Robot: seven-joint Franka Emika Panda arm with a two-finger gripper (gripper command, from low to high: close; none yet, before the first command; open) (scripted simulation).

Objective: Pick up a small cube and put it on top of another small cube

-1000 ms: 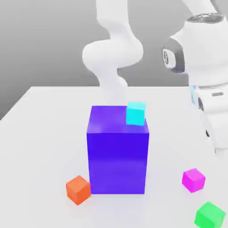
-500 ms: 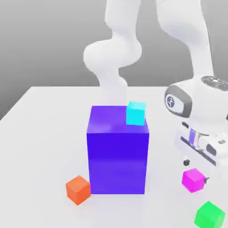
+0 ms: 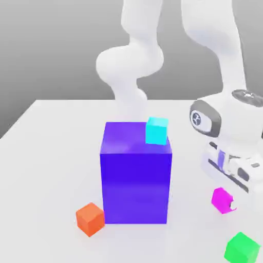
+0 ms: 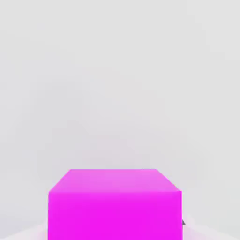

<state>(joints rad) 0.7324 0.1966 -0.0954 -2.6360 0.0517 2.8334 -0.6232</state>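
Note:
The small magenta cube (image 3: 221, 199) hangs tilted just above the white table at the exterior view's right, between the fingers of my gripper (image 3: 226, 201), which is shut on it from above. In the hand view the same magenta cube (image 4: 115, 206) sits very close to the camera over the pale table. Another small cube, cyan (image 3: 156, 130), rests on the top right corner of the tall purple-blue block (image 3: 136, 180).
An orange cube (image 3: 90, 219) lies by the block's front left corner. A green cube (image 3: 241, 247) lies near the front right, just below the held cube. The arm's white links rise behind the block. The white table (image 3: 51, 154) spreads to the left.
The hand came down from the upper right onto the magenta cube, its fingers closed on it, and the cube now sits slightly higher and tilted.

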